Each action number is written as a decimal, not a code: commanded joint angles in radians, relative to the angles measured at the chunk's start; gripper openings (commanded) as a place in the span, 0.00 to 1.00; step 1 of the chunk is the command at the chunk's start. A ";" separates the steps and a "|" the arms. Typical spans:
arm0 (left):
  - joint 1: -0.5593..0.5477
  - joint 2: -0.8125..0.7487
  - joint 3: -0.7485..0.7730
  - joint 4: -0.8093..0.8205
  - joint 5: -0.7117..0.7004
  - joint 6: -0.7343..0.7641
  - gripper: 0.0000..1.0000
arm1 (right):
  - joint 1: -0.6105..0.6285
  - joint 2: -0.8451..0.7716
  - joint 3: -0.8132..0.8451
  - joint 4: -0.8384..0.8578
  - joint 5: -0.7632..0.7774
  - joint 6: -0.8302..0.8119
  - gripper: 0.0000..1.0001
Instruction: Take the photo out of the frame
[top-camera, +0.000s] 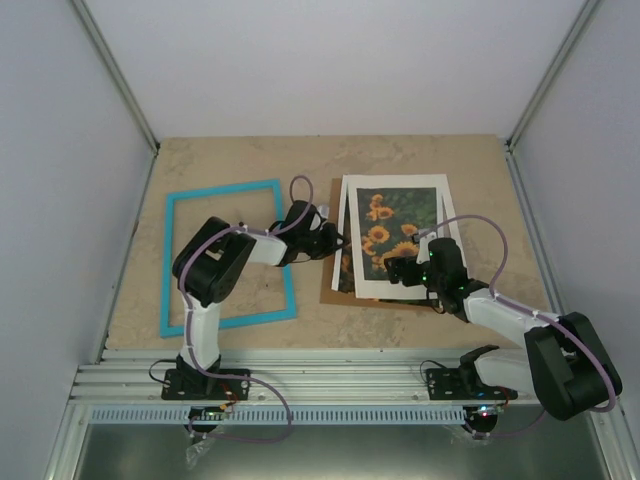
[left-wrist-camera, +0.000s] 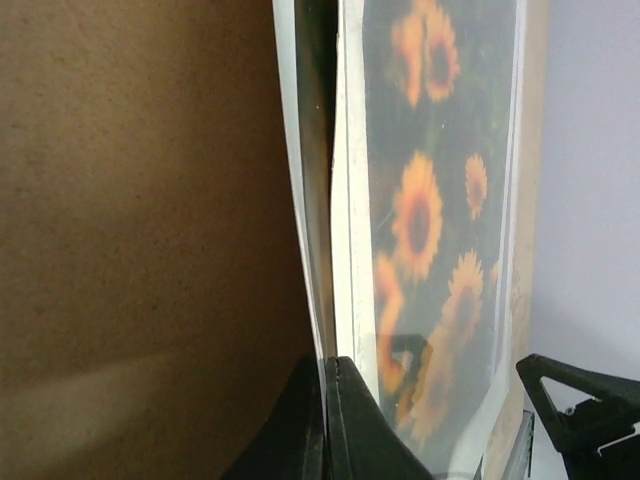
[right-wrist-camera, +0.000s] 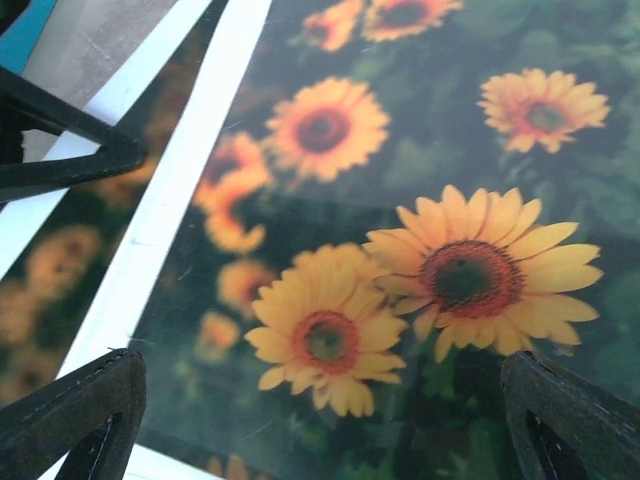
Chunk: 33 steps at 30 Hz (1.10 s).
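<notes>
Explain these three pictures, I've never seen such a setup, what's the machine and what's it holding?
Two robot arms are bolted to a table. One picture looks down from above; the other two come from wrist cameras. On the table lie an empty blue frame and, beside it, a brown backing board carrying the sunflower photo. The left gripper is shut on a thin white-edged sheet at the stack's left edge. The right gripper is open over the photo, holding nothing.

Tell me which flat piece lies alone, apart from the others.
The turquoise frame, empty on the left; the photo, white mat and brown board overlap on the right.
</notes>
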 joint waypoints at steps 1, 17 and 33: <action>0.019 -0.084 -0.061 -0.021 -0.022 0.050 0.00 | 0.005 -0.010 0.016 0.023 0.009 -0.014 0.98; 0.036 -0.356 -0.240 -0.280 -0.200 0.184 0.00 | 0.008 -0.028 0.014 0.015 0.016 -0.016 0.98; 0.054 -0.649 -0.234 -0.641 -0.490 0.256 0.00 | 0.008 -0.072 0.004 0.004 0.019 -0.011 0.98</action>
